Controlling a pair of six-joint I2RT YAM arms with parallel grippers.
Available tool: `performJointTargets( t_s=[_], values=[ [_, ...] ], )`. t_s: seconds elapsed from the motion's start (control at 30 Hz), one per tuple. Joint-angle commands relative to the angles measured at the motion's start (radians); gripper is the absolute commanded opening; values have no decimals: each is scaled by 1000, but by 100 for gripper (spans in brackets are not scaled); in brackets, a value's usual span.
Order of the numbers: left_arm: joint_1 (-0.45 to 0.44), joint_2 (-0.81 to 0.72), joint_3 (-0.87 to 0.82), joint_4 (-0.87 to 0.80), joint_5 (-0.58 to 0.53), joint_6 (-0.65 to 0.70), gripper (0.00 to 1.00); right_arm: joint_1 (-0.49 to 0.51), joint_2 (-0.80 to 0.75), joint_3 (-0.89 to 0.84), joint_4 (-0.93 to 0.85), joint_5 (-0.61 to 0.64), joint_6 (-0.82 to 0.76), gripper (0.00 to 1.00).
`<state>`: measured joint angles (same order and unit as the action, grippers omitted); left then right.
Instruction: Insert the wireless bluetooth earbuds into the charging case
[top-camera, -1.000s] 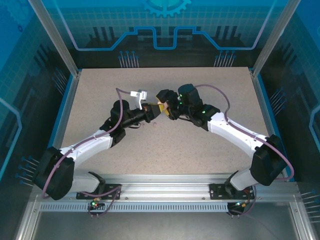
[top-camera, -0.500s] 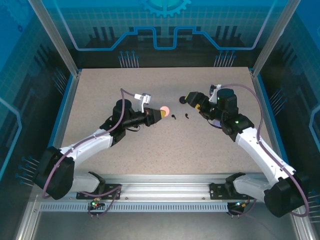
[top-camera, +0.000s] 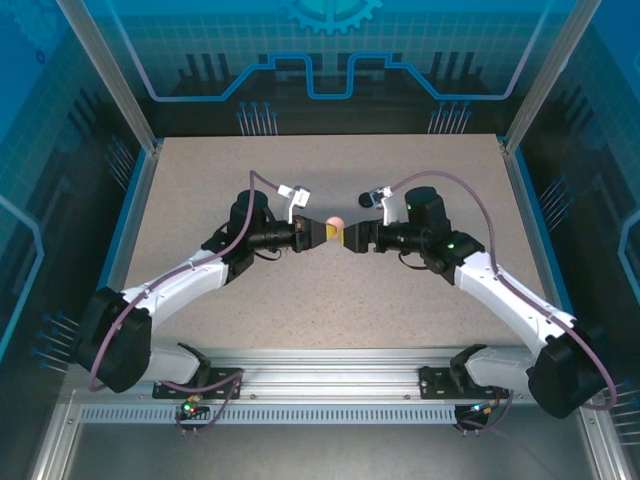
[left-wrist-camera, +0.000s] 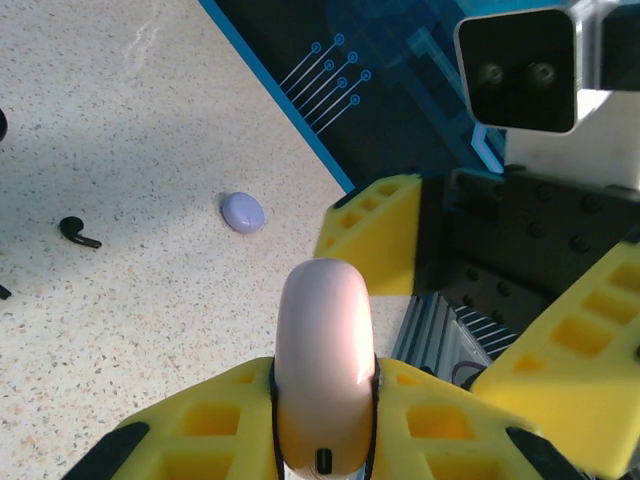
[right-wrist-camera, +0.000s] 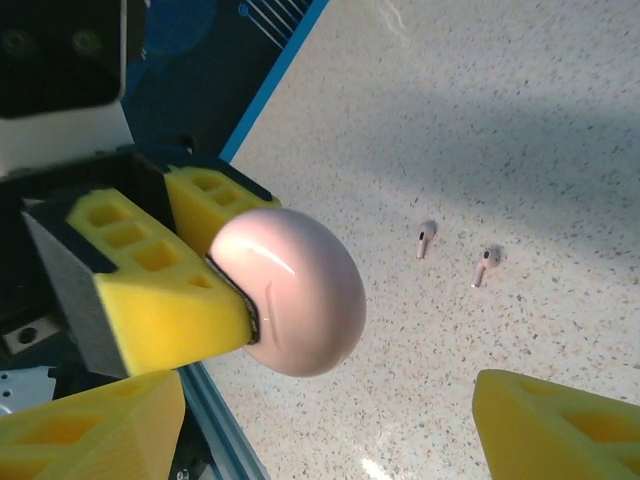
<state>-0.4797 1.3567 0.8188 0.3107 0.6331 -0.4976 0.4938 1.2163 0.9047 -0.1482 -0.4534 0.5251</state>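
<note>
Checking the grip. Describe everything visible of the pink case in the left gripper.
The pink case is a smooth, glossy, pale pink, plastic-looking oval shell with a thin seam, apparently closed, and a small dark port on its edge. It stands edge-on, clamped between the left gripper's yellow fingers, off the table. The open right gripper faces it without touching.

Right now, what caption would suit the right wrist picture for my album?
Left gripper holds a pink charging case over the speckled table where two pale pink earbuds lie loose.

Left gripper (top-camera: 322, 233) clamped, right gripper (top-camera: 348, 237) spread wide, tips facing, apparently almost touching.
</note>
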Motion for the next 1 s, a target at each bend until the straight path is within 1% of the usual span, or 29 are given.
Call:
performJointTargets(
  t_s=[0.0,0.13,0.23,0.37,0.57,0.67,0.83,0.97],
  values=[
    [5,3,37,-15,43,16,0,14,36,40,25,13,-36,75],
    [6,-4,39,-18,53,16,0,6,72,50,33,56,-28,72],
    [6,-14,35,-22,59,17,0,-23,78,30,48,68,-13,69],
    [6,-25,28,-15,65,9,0,-77,78,-19,91,66,26,66],
    [5,-36,23,2,69,-6,0,-92,94,-49,84,62,32,63],
    [5,-36,18,2,61,-2,0,-95,60,-55,70,50,33,63],
    [6,-28,11,19,48,-8,0,-91,-44,-71,34,3,56,60],
    [4,-22,9,35,39,-13,0,-55,-86,-78,30,20,87,57]
  ],
)
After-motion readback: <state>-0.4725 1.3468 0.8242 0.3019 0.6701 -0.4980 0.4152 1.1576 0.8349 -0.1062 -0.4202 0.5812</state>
